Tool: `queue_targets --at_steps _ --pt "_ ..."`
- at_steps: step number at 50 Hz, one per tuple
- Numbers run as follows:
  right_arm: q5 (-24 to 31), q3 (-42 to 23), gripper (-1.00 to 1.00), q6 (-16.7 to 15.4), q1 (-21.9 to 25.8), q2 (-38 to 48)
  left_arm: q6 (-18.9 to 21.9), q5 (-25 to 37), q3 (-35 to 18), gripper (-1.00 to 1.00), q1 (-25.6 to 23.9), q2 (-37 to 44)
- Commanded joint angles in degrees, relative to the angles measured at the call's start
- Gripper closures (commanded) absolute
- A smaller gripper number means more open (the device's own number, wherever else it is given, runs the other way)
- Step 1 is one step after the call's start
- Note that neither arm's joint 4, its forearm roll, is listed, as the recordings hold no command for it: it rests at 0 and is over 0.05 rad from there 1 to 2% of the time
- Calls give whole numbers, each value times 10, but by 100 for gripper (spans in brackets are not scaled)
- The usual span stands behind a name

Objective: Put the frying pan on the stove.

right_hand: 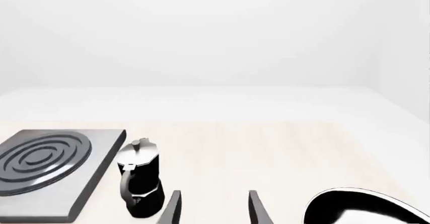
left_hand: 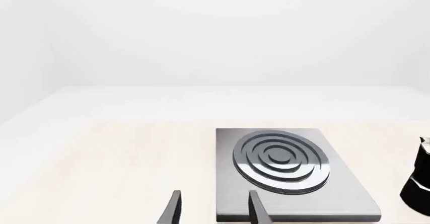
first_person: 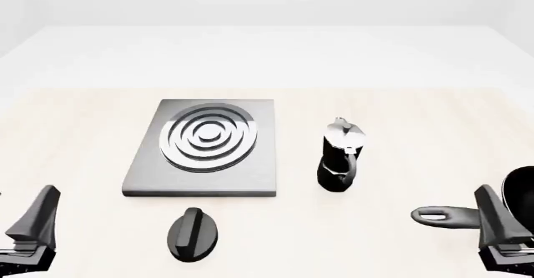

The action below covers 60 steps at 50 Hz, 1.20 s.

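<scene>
– Where's the frying pan (first_person: 519, 193)?
– On the tabletop (first_person: 401, 115), just beside the right claw (right_hand: 213, 208) on its outer side, handle pointing across toward the left arm.
– And the stove (first_person: 202, 148)?
– Ahead of the left claw (left_hand: 213, 208), slightly toward the middle. A moka pot (first_person: 341, 155) stands between stove and pan; a black knob (first_person: 192, 233) lies near the stove's front edge.
– The claws?
– Both spread apart, holding nothing.

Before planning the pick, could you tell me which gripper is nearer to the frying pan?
Right. The right gripper sits just in front of the frying pan, beside its handle; the left gripper is across the table, past the stove.
</scene>
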Motion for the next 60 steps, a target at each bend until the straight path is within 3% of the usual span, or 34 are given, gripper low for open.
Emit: queue_targets --at_steps 1,21,40,47,60 --pt "-1 -4 -100 4 -4 1 2 -14 0 -100 -2 19" --pt "14 -58 -100 16 -17 -1 12 -34 0 -100 -12 47" --pt "108 -264 -100 22 -48 -1 15 -79 -18 -100 -40 114" --pt "116 -277 -100 18 -40 -1 22 -91 -42 -100 -80 145" --pt "120 -283 -100 20 -42 -1 54 -170 -102 -100 -185 281"
